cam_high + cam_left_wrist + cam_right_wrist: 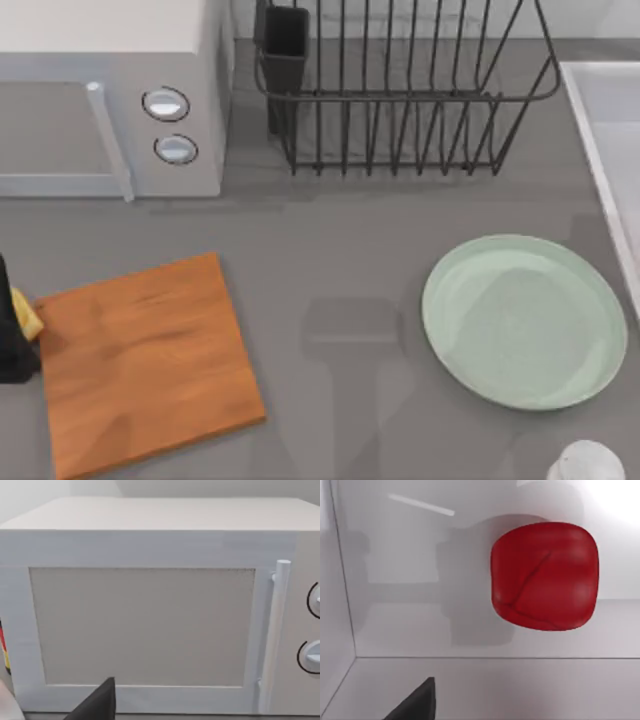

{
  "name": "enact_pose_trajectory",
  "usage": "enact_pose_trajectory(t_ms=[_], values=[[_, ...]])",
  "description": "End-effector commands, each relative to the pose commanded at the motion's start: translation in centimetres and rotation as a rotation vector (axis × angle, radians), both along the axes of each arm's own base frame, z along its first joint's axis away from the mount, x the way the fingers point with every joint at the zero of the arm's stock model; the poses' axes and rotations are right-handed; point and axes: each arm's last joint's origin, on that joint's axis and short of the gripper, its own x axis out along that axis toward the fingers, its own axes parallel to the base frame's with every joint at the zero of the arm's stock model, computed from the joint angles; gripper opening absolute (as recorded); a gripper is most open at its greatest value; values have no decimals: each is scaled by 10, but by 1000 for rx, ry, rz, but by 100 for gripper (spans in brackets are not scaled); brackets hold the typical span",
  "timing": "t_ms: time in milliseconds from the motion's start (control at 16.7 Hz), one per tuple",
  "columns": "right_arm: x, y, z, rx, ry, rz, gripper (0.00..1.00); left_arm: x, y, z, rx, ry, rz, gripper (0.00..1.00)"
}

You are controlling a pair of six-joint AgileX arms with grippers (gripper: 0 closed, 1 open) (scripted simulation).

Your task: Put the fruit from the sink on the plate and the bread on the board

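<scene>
Right gripper (412, 700) hangs above the fruit (544, 576) lying in the sink (420, 630); whether it is open I cannot tell. Picking seems in hand: next, descend over the fruit, well apart from the plate (524, 322).

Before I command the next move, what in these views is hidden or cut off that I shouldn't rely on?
- The sink: top view's right edge cuts it off; its basin is out of frame there.
- The bread: only a yellow sliver at the top view's left edge beside the board; a dark shape covers part of it.
- Whether either gripper is open or shut: both wrist views show just a dark finger tip.
- White round object: cropped by the top view's bottom edge.
- The fruit: its underside.
</scene>
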Motion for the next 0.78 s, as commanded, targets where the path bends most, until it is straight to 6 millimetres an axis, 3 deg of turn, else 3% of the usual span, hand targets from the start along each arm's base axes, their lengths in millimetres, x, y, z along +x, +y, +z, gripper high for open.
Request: enact_pose_trajectory(t_ms=[480, 600, 780], values=[[1, -2, -108, -1, -5, -3, 100, 0, 0, 0, 0, 0, 0, 100], [-2, -1, -126, -1, -4, -4, 100, 0, 0, 0, 0, 0, 0, 100], [-4, -1, -132, 0, -2, -4, 100, 0, 0, 0, 0, 0, 0, 100]])
